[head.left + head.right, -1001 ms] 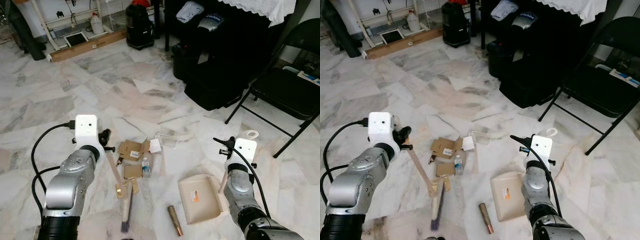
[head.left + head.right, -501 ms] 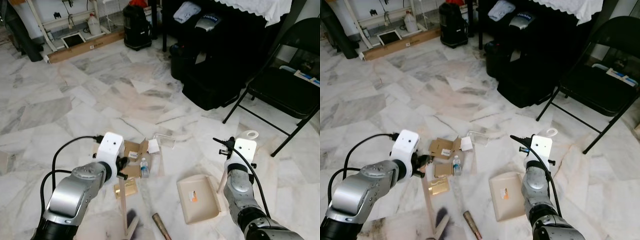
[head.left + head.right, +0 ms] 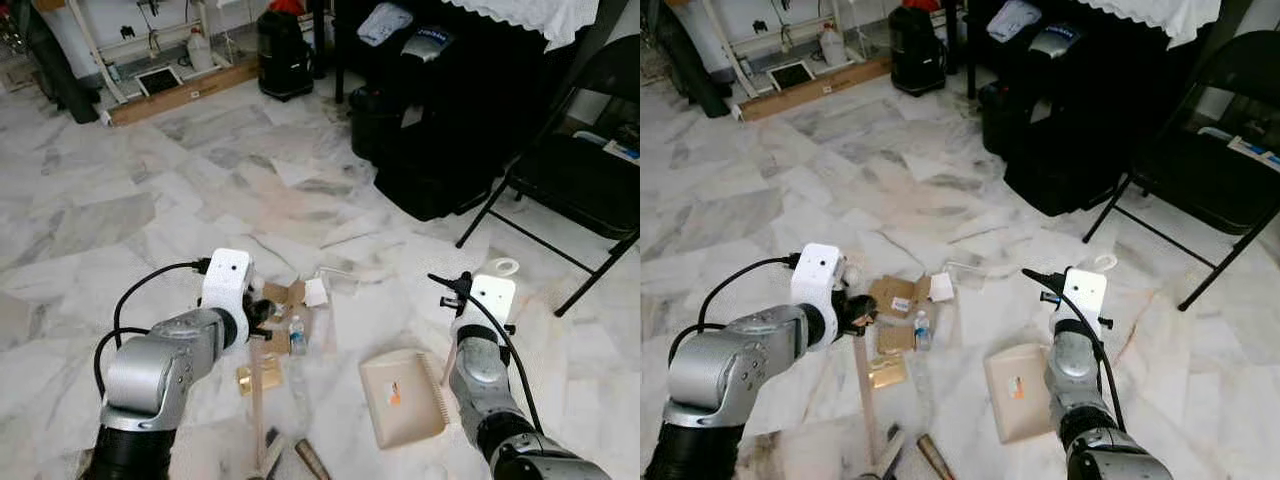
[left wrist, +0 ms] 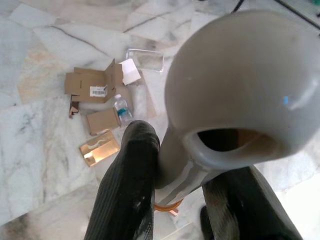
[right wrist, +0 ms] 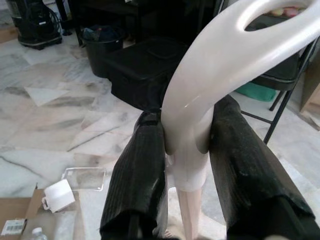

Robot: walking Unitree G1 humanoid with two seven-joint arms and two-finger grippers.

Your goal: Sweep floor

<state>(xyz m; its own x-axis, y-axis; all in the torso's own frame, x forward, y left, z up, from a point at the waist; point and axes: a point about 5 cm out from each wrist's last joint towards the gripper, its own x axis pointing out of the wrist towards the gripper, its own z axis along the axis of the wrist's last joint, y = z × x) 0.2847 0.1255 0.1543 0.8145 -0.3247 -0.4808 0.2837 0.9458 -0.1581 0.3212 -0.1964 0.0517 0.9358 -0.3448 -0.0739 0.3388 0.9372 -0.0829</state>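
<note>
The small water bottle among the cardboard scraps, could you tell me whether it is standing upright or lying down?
Lying down. The small water bottle lies on the floor with its white cap on, beside the flattened cardboard.

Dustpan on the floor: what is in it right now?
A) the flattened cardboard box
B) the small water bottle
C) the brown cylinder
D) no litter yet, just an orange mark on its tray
D: the dustpan tray is bare apart from an orange mark, while the small water bottle and cardboard box lie on the floor beside it.
</note>
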